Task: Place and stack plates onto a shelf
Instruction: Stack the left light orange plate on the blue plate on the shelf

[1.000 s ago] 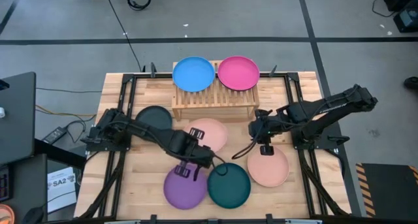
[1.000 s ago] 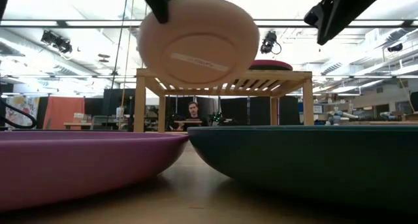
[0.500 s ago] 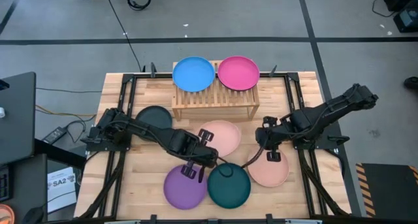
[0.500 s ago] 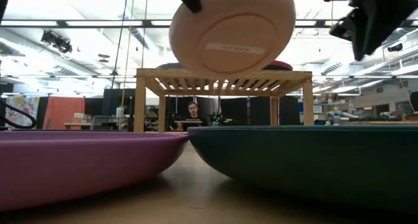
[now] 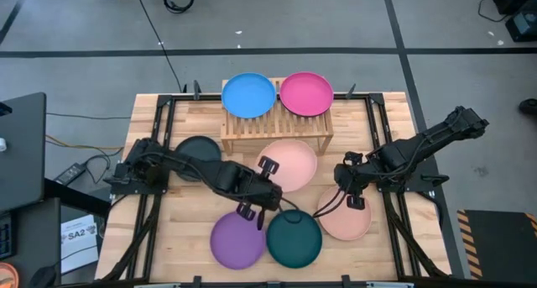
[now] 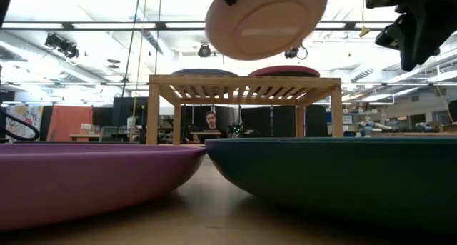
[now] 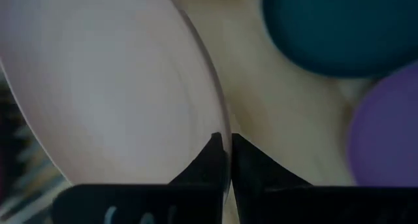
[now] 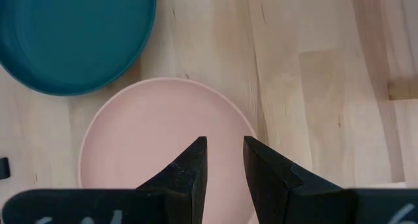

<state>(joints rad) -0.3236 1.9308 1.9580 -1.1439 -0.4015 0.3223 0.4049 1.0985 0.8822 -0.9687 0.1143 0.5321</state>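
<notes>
Left tool (image 5: 262,181) is clenched on the rim of a peach plate (image 5: 289,164), carrying it above the tabletop (image 5: 189,238) just near of the shelf (image 5: 277,124). Carry step, I'd say; next it must lift over a shelf plate. Right tool (image 8: 224,160) hangs part-open, empty, over the other peach plate (image 8: 163,139).

Blue plate (image 5: 248,95) and magenta plate (image 5: 305,93) are seen on the light-wood slatted shelf (image 5: 276,125). A peach plate (image 5: 288,164) is held aloft; a second peach plate (image 5: 346,217) is laid on the pale plank table (image 5: 189,229). Purple plate (image 5: 237,240), dark teal plate (image 5: 294,238) and charcoal plate (image 5: 197,151) are noted. Arms are black.
</notes>
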